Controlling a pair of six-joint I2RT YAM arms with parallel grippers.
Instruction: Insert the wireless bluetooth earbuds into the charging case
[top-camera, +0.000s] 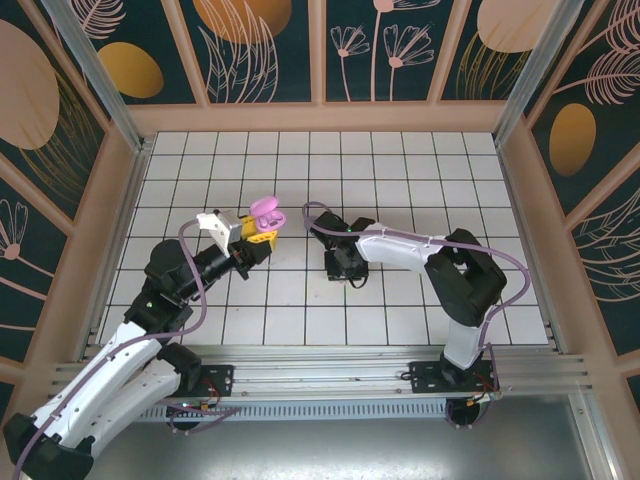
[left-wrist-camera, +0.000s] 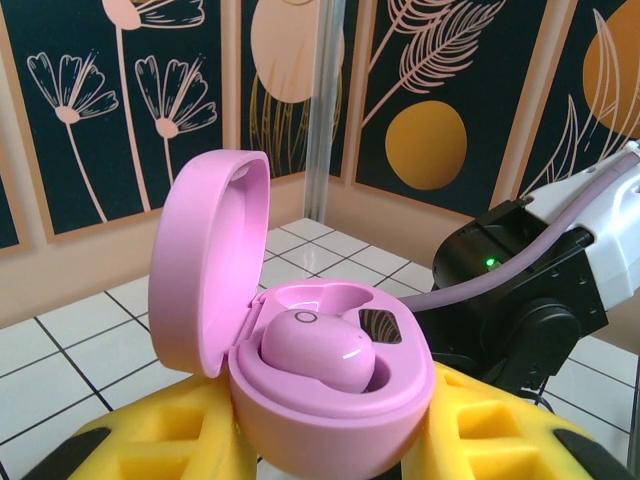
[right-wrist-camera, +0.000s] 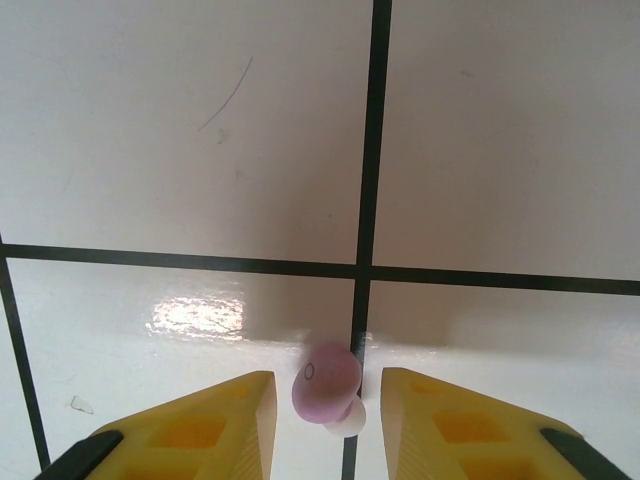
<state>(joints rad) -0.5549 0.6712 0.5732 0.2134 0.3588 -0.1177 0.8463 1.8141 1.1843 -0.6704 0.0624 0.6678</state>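
Where the top view gives only a small pink shape at the tip of the left gripper, the case is shown in full by the left wrist camera. It is clamped between the two yellow left fingers and held above the table, with its lid swung up and back on the left. One bud is seated in the nearer well, a small ring mark showing on its rounded back. The well beside it is seen as an empty pink hollow. The right arm is caught at the right of that view, a green light lit on its black housing. In the top view the right gripper is pointed down at the tiles near the middle of the table, well apart from the case, but its jaws are hidden there by the black wrist. They are revealed by the right wrist camera: the right fingers are held narrowly apart, and a second bud lies on the tile between them, touched by neither as far as can be told. Its white tip is turned toward the bottom of the picture. It rests just left of a black grid line, below a crossing of lines.
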